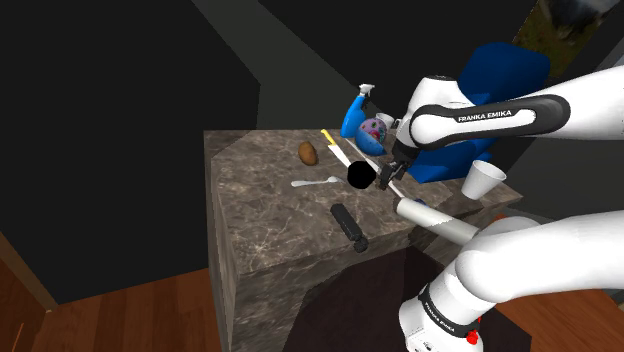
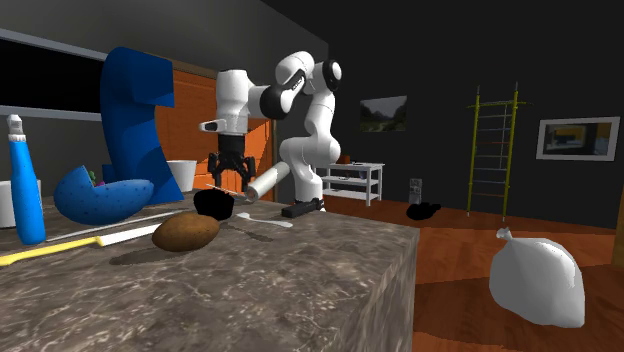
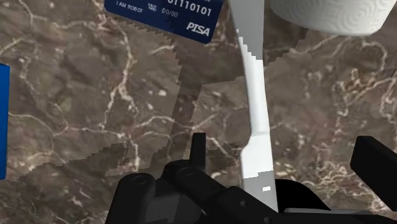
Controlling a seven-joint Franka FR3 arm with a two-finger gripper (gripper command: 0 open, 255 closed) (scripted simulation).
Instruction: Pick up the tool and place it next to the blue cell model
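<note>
The tool (image 1: 341, 153) is a long thin white blade, lying flat on the marble counter (image 1: 260, 215). In the wrist view its white shaft (image 3: 257, 121) runs between my fingers and neither finger touches it. My gripper (image 3: 286, 159) is open and hangs low over the tool, with the left finger (image 3: 198, 149) and right finger (image 3: 375, 167) well apart. The gripper (image 1: 386, 179) (image 2: 232, 186) points straight down. The blue cell model (image 1: 371, 128) (image 2: 98, 196) sits at the counter's far side, near a yellow-handled knife (image 2: 22, 256).
On the counter are a brown potato (image 1: 308, 153), a white spoon (image 1: 316, 182), a black round object (image 1: 359, 176), a black bar (image 1: 350, 228), a white paper roll (image 1: 432, 219) and a white cup (image 1: 483, 180). A blue card (image 3: 167, 16) lies ahead of the gripper. A blue bottle (image 2: 25, 190) stands by the cell model.
</note>
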